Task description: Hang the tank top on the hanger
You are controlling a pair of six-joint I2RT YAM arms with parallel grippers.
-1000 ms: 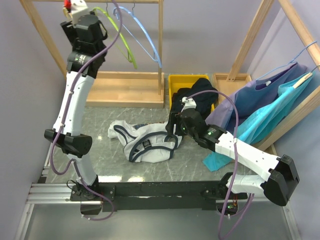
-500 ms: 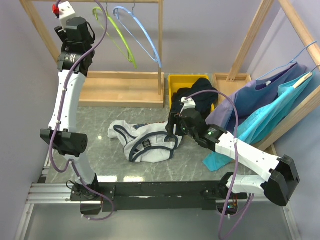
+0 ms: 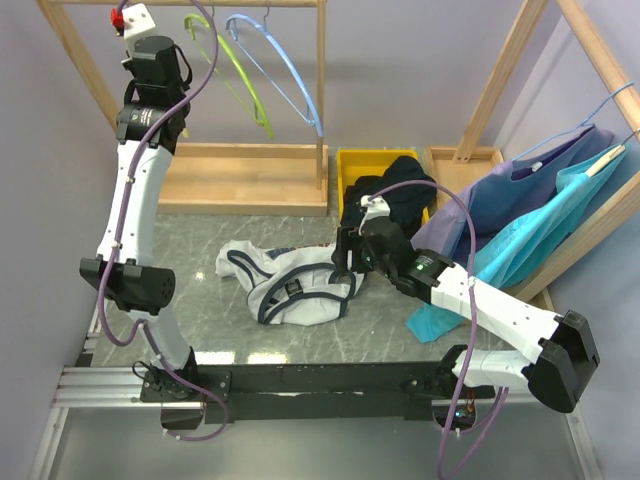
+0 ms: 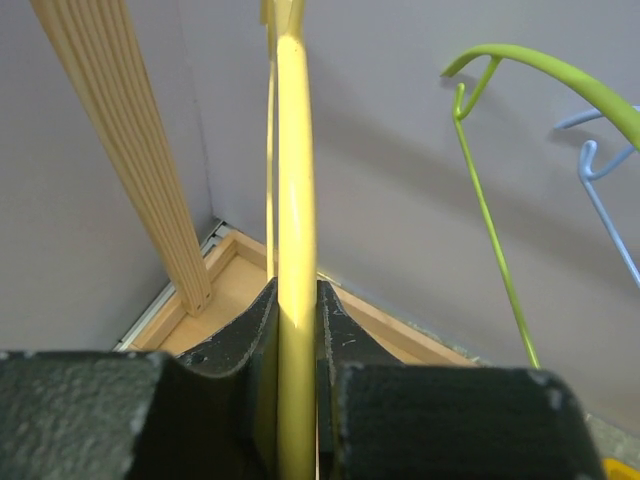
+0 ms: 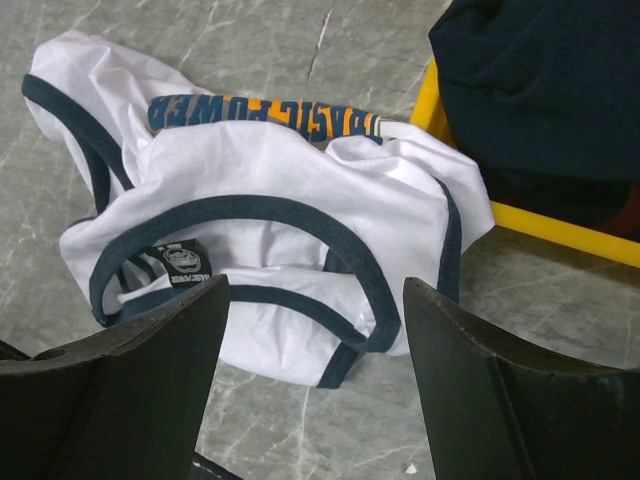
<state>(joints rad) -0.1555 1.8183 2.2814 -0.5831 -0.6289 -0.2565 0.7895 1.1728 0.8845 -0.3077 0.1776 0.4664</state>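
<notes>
Tank top: the tank top [image 5: 290, 200] lay crumpled on the table [image 3: 200, 240], about mid-table in the top view, with its navy trim and small label facing up.
Hanger: the hanger [image 4: 295, 200] was up at the rack, at about 11 o'clock from the tank top and well apart from it.
Left gripper: my left gripper [image 4: 297, 300] was narrowed onto the hanger, with both fingers touching its yellow bar (the hook was out of view, so I could not tell whether it hung on the rail).
Right gripper: my right gripper [image 5: 315, 290] was spread wide and held nothing, hovering over the tank top's 3 o'clock edge.
Done: I judged only the hold on the hanger to be achieved.
Left: bringing the hanger down, grasping the shirt and threading it on.
Around: the lime-green hanger [image 4: 520, 70] hung at 3 o'clock of mine, and the black garment [image 5: 540, 90] sat at 1 o'clock of the tank top.
</notes>
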